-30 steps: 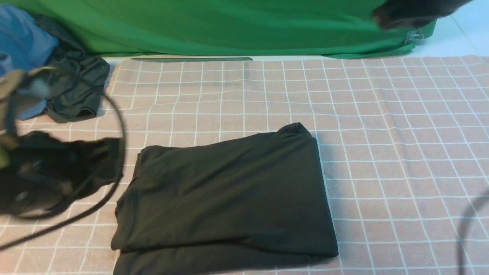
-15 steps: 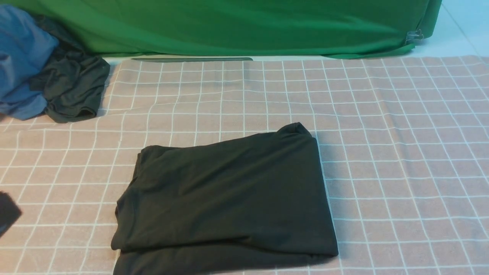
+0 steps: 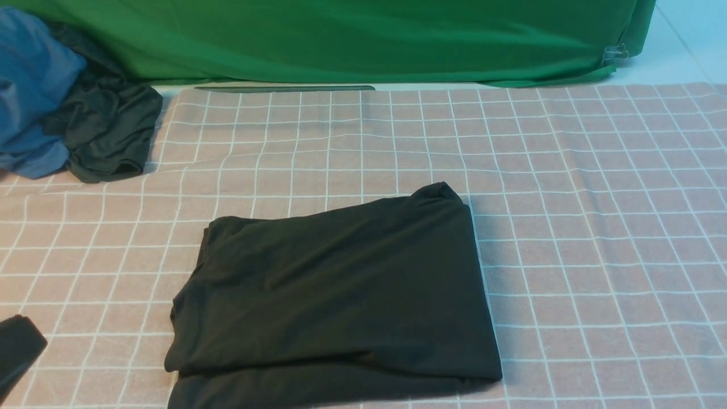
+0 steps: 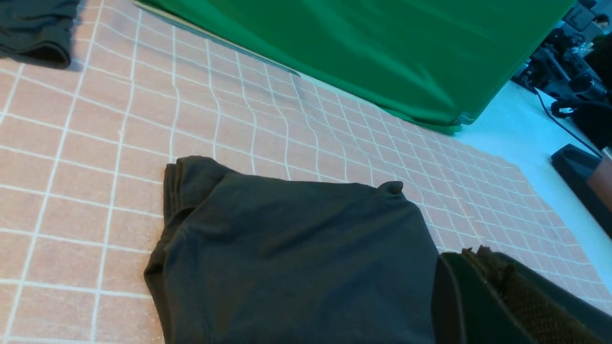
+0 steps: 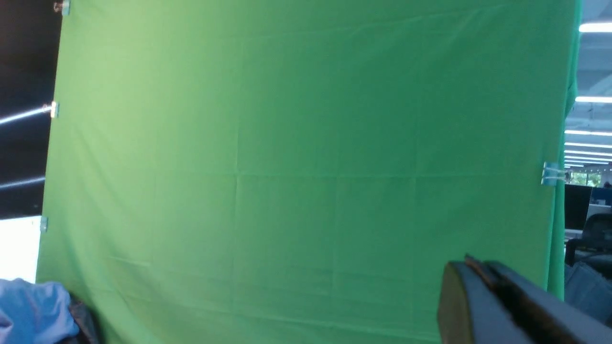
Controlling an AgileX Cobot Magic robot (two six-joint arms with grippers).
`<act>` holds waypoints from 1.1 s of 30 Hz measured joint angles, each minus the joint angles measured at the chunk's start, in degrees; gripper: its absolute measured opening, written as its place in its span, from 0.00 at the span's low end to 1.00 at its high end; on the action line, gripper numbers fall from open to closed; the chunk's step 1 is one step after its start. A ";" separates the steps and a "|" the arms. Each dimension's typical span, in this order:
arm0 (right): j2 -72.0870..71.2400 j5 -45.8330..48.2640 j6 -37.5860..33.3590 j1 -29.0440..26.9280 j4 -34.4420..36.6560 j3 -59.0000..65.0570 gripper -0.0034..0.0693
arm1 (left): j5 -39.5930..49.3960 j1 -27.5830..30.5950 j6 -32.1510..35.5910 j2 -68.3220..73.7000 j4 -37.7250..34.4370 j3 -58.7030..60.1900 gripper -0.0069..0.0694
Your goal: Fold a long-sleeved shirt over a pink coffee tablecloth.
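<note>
The long-sleeved shirt [image 3: 335,295] lies folded into a black rectangle near the front middle of the pink coffee tablecloth [image 3: 596,227]; its logo and label are hidden. The same folded shirt [image 4: 296,258] fills the lower part of the left wrist view. My left gripper [image 4: 478,253] is shut with nothing in it and is raised well above the table, left of the shirt. Only a dark tip of the left gripper [image 3: 17,349] shows at the front view's lower left corner. My right gripper [image 5: 471,263] is shut and empty, raised and facing the green cloth [image 5: 296,167]; it is outside the front view.
A blue garment [image 3: 31,91] and a dark grey-green garment [image 3: 108,130] lie bunched at the back left. The green cloth [image 3: 341,40] hangs along the back edge. Pale bare tabletop [image 3: 681,51] shows at the back right.
The left arm has pulled back from the left side to the lower left corner of the front view. The right arm has left the top right. The shirt has not moved.
</note>
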 joint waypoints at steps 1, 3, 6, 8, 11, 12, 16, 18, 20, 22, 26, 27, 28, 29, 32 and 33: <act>-0.06 0.00 0.00 0.00 0.00 0.00 0.11 | 0.00 0.00 0.00 0.00 0.00 0.06 0.11; -0.06 -0.07 0.00 0.00 0.00 0.19 0.13 | -0.15 0.00 0.00 0.00 0.00 0.26 0.11; -0.06 -0.12 0.00 0.00 0.06 0.23 0.16 | -1.97 0.00 0.00 0.00 0.00 0.45 0.11; -0.06 -0.12 0.00 0.00 0.06 0.23 0.18 | -3.28 0.00 0.00 0.00 0.00 0.45 0.11; -0.06 -0.12 0.16 0.00 0.06 0.23 0.19 | -4.57 0.00 0.00 0.00 0.00 0.45 0.11; -0.06 -0.12 0.16 0.00 0.06 0.23 0.20 | -4.88 0.00 0.00 0.00 0.00 0.45 0.11; -0.06 -0.12 0.16 0.00 0.06 0.23 0.21 | -4.93 0.00 0.00 0.00 0.00 0.45 0.11; -0.06 -0.12 0.16 0.00 0.06 0.23 0.22 | -4.93 0.00 0.00 0.00 0.00 0.45 0.11; -0.06 -0.12 0.16 0.00 0.06 0.23 0.23 | -4.93 0.00 0.00 0.00 0.00 0.45 0.11; -0.06 -0.12 0.16 0.00 0.06 0.23 0.24 | -4.93 0.00 0.00 0.00 0.00 0.45 0.11; -0.06 -0.12 0.16 0.00 0.06 0.23 0.25 | -4.93 0.00 0.24 0.00 0.15 0.45 0.11; -0.06 -0.12 0.16 0.00 0.06 0.23 0.25 | -4.93 0.00 0.85 0.00 0.49 0.45 0.11; -0.06 -0.12 0.16 0.00 0.06 0.23 0.25 | -4.98 0.00 1.37 0.00 0.78 0.45 0.11; -0.06 -0.12 0.16 0.00 0.06 0.23 0.26 | -5.05 0.00 1.81 0.00 0.97 0.45 0.11; -0.06 -0.12 0.18 0.00 0.06 0.23 0.27 | -5.47 0.00 3.24 0.00 1.24 0.51 0.11; -0.06 -0.12 0.25 0.00 0.06 0.23 0.28 | -6.06 0.00 3.59 0.00 1.45 0.57 0.11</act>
